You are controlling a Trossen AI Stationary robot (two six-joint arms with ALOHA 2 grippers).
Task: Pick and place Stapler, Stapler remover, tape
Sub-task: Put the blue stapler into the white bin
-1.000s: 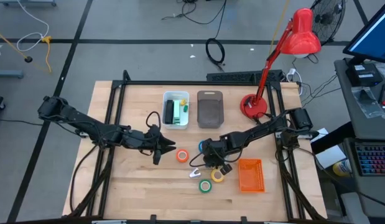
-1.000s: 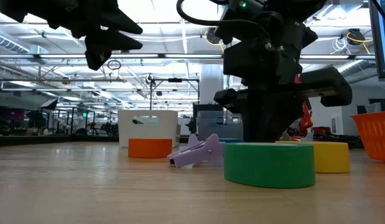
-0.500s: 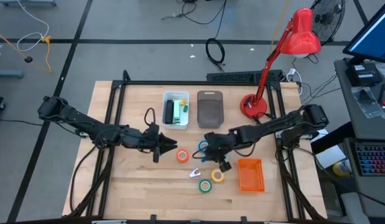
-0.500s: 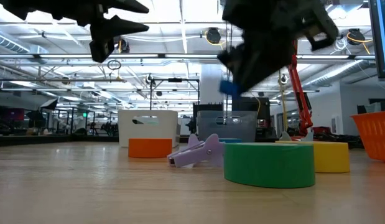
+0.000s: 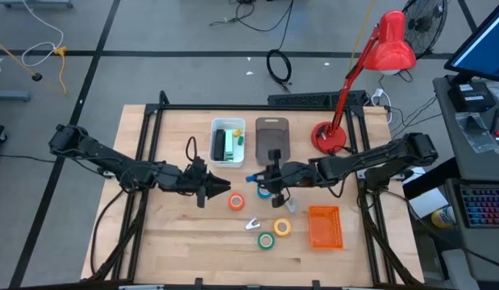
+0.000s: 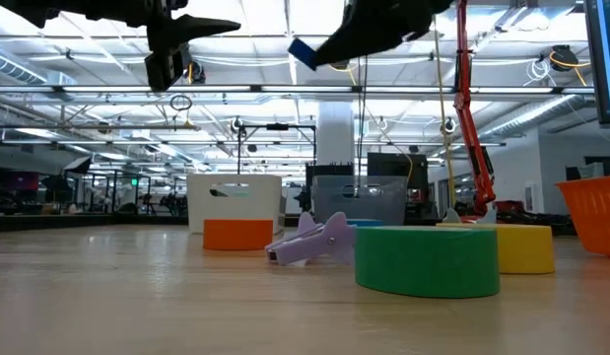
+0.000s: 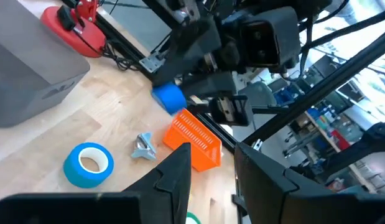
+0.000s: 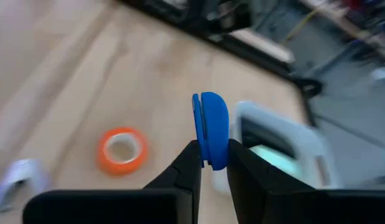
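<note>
- Tape rolls on the table [image 5: 152,242]: we see orange [image 5: 236,201], blue [image 5: 264,192], yellow [image 5: 281,228] and green [image 5: 266,240].
- Our right gripper [image 8: 211,163] hangs above the table near the grey bin [image 5: 272,142], its fingers clamped on a small blue object [image 8: 211,127].
- Our left gripper [image 5: 223,188] hovers beside the orange roll, fingers partly apart, holding nothing.

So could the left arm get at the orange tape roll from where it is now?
Probably yes: the left end effector hovers empty just beside the orange tape roll, with bare table between; the right end effector is off holding a blue stapler.
</note>
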